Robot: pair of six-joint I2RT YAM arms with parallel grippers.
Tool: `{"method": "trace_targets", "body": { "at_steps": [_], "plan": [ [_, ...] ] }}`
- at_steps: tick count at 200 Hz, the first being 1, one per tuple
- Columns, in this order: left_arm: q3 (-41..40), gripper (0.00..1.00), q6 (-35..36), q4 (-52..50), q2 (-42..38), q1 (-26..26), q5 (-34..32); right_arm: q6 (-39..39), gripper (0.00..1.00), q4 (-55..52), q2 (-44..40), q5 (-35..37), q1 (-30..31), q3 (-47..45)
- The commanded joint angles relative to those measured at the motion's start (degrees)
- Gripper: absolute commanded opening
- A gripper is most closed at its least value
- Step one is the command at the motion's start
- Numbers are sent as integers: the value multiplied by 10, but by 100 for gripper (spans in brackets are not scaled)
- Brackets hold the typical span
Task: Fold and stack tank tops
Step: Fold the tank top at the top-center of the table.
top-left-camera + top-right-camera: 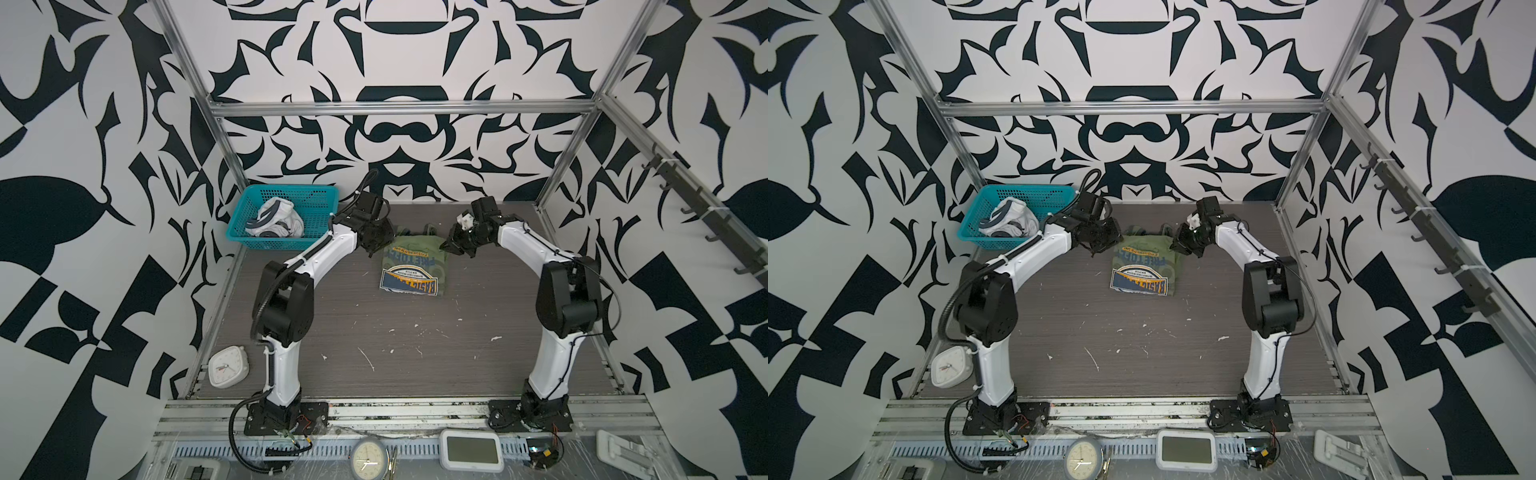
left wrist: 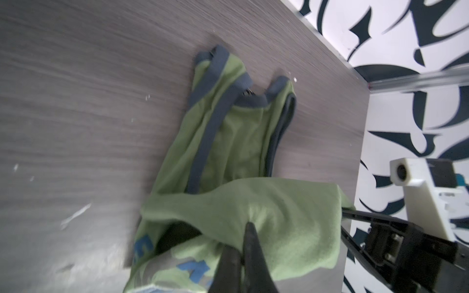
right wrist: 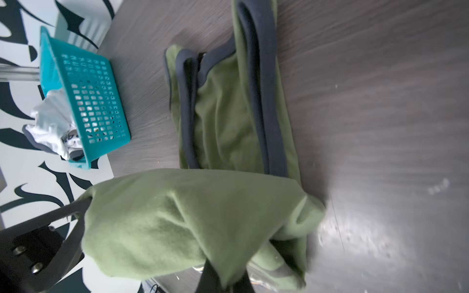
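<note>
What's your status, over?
Left hand, right hand shut on olive green cloth tank top. White cloth tank top in teal plastic mesh basket. Nothing blocking.

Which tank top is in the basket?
The white tank top, crumpled in the teal basket. The olive green tank top is on the table, gripped by the left hand and right hand.

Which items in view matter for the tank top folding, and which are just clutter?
Job:
- olive green tank top, pinched by left end effector and right end effector
- white tank top, crumpled in the teal basket

Lying about:
- the teal basket itself
- square white clock
- round clock
- grey display unit
</note>
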Motion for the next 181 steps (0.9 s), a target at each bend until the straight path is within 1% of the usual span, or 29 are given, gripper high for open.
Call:
{"method": "trace_targets", "body": {
  "at_steps": [1,8,15,27,34,39,45,51,62,70,82,93,106,115,127,143,181],
  "plan": [
    [58,5,-11,-19,44,14,17,6,0,4,37,-30,-8,71],
    [79,9,-12,-20,64,19,21,7,0,-1,54,-28,-11,89],
    [105,14,-11,-22,84,25,32,10,8,2,67,-28,-17,102],
    [152,23,-7,-30,122,31,49,13,23,11,83,-26,-25,116],
    [176,30,0,-31,141,36,57,13,32,15,89,-26,-29,124],
    [196,36,6,-41,154,39,60,9,36,16,92,-26,-31,131],
    [219,45,13,-56,166,44,60,2,41,13,94,-24,-34,139],
    [235,53,24,-66,175,49,58,-6,48,8,92,-19,-35,144],
    [251,65,46,-84,179,58,46,-28,54,-1,81,0,-35,142],
    [245,69,63,-87,171,64,42,-39,57,-2,70,14,-36,128],
    [210,75,91,-74,147,69,35,-51,58,10,51,19,-35,95],
    [165,78,115,-63,121,69,23,-56,58,32,34,26,-34,57],
    [109,79,130,-36,93,69,27,-63,59,53,20,38,-29,20],
    [68,80,134,-11,79,69,30,-69,59,60,17,48,-26,5],
    [35,79,136,14,72,69,38,-73,59,72,24,54,-23,-2],
    [24,77,141,26,82,69,43,-76,58,70,45,49,-14,13],
    [48,69,146,44,120,67,73,-84,57,62,80,64,4,51]
  ]
}}
